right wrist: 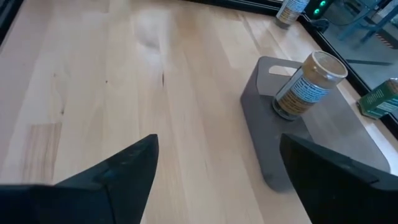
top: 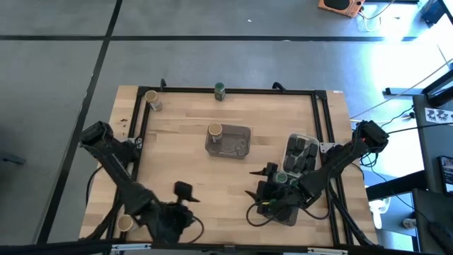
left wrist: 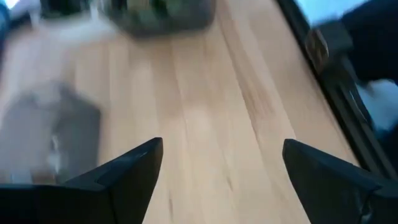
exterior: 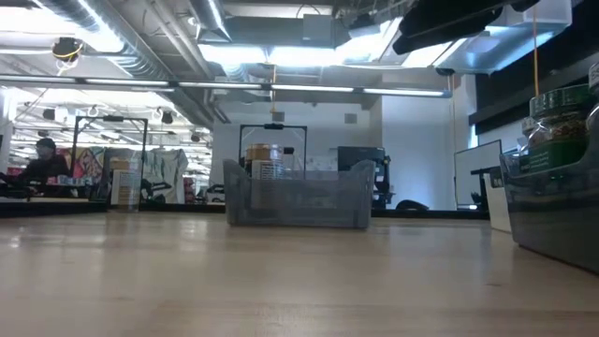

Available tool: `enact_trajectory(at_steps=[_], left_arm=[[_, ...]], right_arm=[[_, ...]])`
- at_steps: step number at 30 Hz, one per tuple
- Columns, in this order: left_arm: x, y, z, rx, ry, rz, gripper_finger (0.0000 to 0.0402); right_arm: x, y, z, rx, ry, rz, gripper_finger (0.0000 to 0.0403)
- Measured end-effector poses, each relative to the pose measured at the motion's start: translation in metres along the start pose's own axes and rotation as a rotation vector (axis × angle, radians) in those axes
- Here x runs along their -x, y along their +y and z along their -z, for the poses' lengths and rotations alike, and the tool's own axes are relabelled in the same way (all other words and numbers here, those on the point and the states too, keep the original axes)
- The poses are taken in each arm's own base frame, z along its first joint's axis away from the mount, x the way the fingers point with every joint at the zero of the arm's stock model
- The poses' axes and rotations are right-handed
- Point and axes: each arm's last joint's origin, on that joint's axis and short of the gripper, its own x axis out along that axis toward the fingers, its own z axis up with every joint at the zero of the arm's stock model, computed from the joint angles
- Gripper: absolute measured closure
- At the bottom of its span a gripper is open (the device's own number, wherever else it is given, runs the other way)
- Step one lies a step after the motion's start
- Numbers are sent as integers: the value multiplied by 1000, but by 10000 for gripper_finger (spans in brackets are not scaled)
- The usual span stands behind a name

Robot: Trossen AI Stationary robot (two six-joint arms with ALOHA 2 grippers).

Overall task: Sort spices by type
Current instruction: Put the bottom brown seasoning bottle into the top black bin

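You have a round tan-lidded glass jar (top: 215,130) standing upright in the grey tray (top: 237,146) at the tabletop's centre. Another tan-lidded jar (top: 151,98) lies beyond it at the far left corner, a green-lidded jar (top: 219,89) stands at the far edge, and small dark rectangular tins (top: 301,154) sit packed to the tray's right.

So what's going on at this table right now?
A two-armed robot is partway through sorting spice jars and tins into trays. Neither hand holds anything: the left hand hangs open near the front edge, and the right hand is open beside the dark tray. One tan-lidded jar stands in the grey tray, dark tins fill the white tray, and a green-lidded jar waits at the far edge.
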Motion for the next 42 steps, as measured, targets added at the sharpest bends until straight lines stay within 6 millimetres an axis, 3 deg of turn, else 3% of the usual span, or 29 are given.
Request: enact_trajectory(at_steps=[7, 20, 25, 32, 42], left_arm=[[34, -9, 20, 206, 296, 81, 73], [54, -28, 49, 520, 682, 174, 73], [65, -39, 56, 629, 773, 189, 73], [83, -55, 68, 623, 795, 198, 73], [105, -62, 88, 582, 820, 99, 73]], right_arm=[[-2, -1, -2, -17, -11, 1, 70], [-21, -21, -5, -23, 34, 69, 70], [-32, -36, -6, 22, 71, 118, 70], [-45, -51, -10, 33, 105, 131, 70], [-50, -57, -11, 18, 119, 113, 70]])
